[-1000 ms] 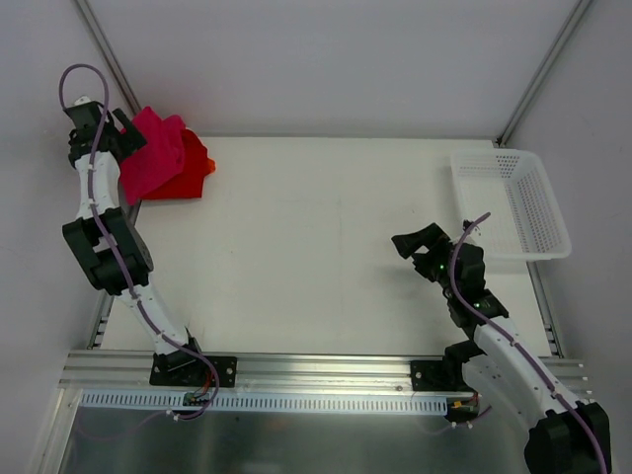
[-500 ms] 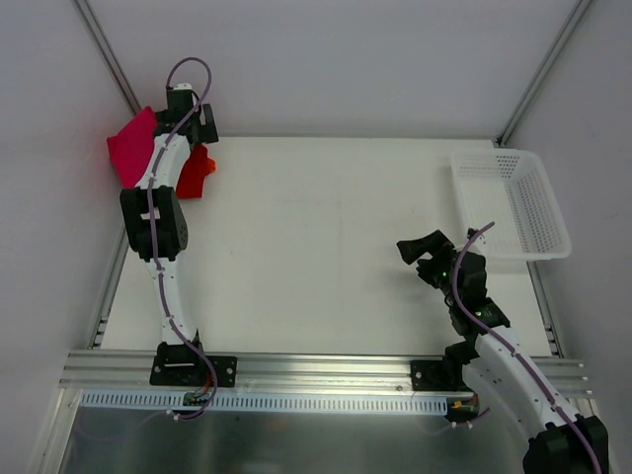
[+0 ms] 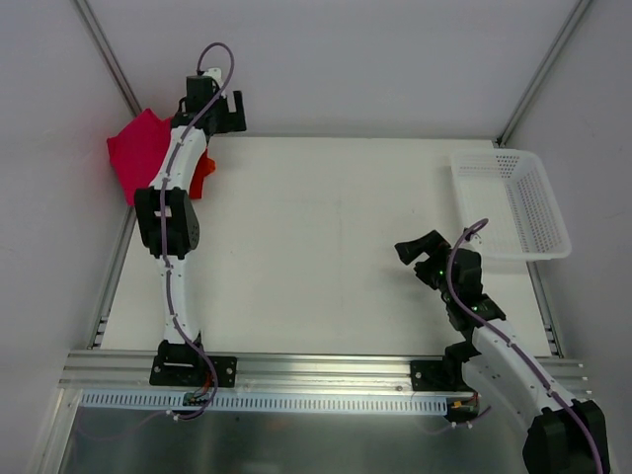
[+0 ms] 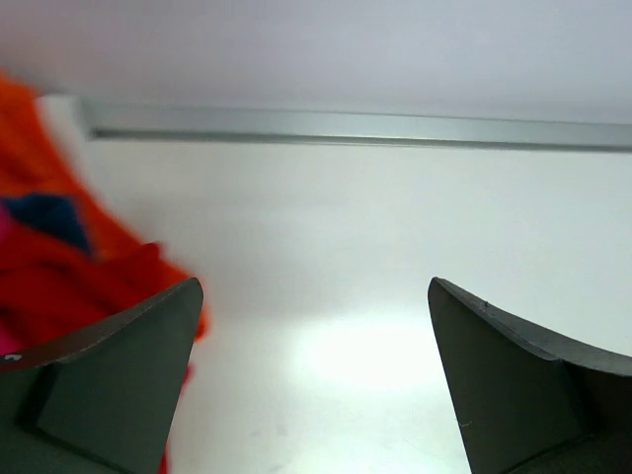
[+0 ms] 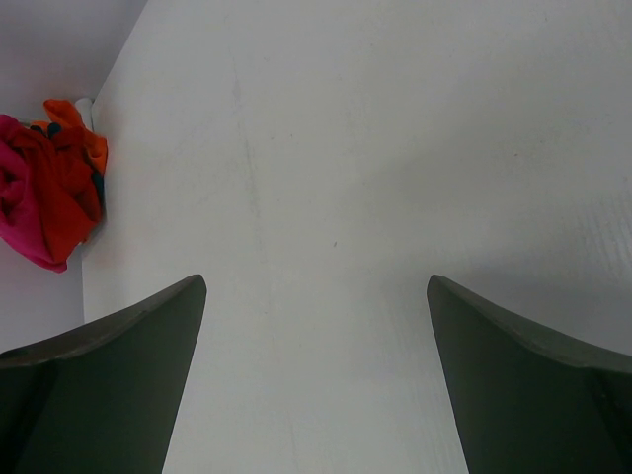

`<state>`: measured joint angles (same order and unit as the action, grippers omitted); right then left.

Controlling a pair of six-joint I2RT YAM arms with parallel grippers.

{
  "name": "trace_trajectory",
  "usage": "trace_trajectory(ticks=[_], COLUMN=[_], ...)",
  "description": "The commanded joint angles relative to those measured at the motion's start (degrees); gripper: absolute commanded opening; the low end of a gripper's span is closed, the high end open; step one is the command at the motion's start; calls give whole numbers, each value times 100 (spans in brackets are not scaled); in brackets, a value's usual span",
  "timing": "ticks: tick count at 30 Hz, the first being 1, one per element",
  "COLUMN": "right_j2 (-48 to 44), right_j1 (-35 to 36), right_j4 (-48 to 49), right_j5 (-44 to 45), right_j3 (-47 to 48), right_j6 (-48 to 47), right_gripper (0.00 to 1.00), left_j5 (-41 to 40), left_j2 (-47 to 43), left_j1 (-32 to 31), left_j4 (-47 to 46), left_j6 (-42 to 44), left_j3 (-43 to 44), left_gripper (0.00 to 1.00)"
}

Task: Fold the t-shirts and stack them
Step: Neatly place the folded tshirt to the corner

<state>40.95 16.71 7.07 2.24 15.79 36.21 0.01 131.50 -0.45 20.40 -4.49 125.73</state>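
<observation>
The t-shirts lie bunched in the far left corner of the table: a crimson-pink one (image 3: 136,155) against the left wall, with a bright red one (image 3: 202,171) peeking out beside my left arm. In the left wrist view the t-shirts (image 4: 59,281) show orange, red and a blue edge at the left, just beyond my left finger. My left gripper (image 3: 227,111) (image 4: 314,286) hangs open and empty over the back edge, just right of the pile. My right gripper (image 3: 417,247) (image 5: 316,286) is open and empty over bare table at the right, and faces the distant t-shirts (image 5: 49,193).
A white perforated basket (image 3: 513,202) stands at the right edge of the table (image 3: 326,227). A metal rail (image 4: 355,128) runs along the table's back edge under the wall. Slanted frame bars rise at both back corners.
My left arm has swung from the far left, over the shirt pile, to the right of it at the back edge. The crimson-pink shirt now lies uncovered. The right arm barely shifted.
</observation>
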Motion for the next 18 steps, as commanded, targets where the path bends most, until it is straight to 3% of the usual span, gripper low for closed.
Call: trace_trajectory(ticks=[1, 5, 9, 12, 13, 16, 18], right_j2=[1, -192, -561, -1025, -1149, -1501, -1546], right_j1=[-27, -27, -10, -1, -1, 43, 87], right_j4=[321, 216, -512, -1135, -1260, -1848, -2373], right_j5=[-101, -66, -22, 22, 22, -31, -65], right_j3=[38, 55, 336, 564, 609, 907, 1135], right_j6=[115, 132, -34, -306, -385, -815, -1053], right_gripper=[99, 99, 99, 100, 99, 99, 99], left_j5=[1262, 1423, 871, -612, -1591, -3404, -3718], left_j2=[-564, -757, -1633, -2546, -2777, -3717, -4575], left_j1=[-516, -1052, -1712, -2292, -2424, -2837, -2891], left_j4=[-80, -54, -36, -36, -28, 121, 619], left_j6=[-34, -87, 106, 588, 886, 1091, 872], left_j3=[417, 356, -39, -749, -917, -1664, -2329], left_gripper=[99, 99, 99, 99, 99, 99, 99])
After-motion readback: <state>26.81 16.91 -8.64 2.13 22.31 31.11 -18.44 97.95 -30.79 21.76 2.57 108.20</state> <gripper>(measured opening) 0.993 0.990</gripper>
